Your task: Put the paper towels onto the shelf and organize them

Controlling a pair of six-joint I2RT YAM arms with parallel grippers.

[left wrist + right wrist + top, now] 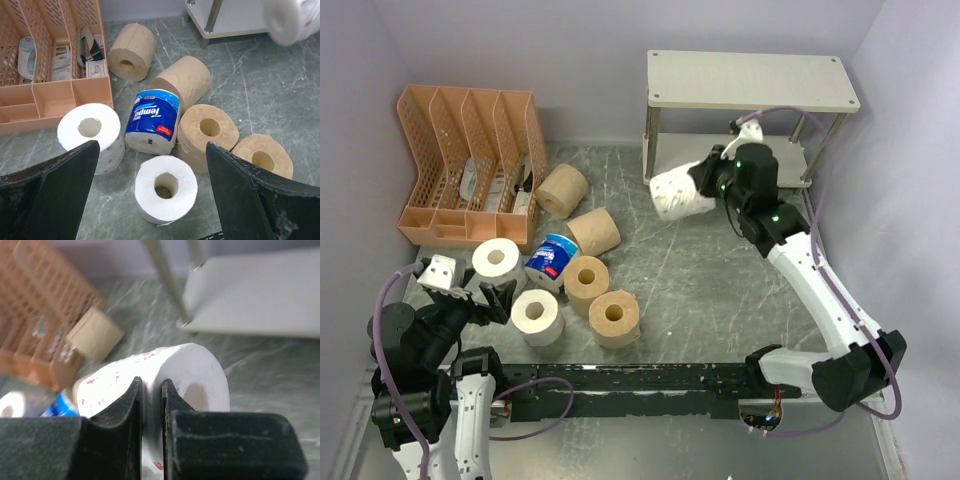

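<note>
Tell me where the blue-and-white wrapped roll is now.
In the top view, the blue-and-white roll lies left of centre, between a white roll and a tan roll.

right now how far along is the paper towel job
Done: nothing yet, no roll shows on the shelf. In hand: the right gripper pinches the dotted white roll by its wall, up beside the shelf's legs. Left: seven loose rolls lie on the table, the left gripper open above them.

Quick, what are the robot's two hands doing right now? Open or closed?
Left gripper: open, holding nothing.
Right gripper: closed, pinching the wall of the dotted white roll.
</note>
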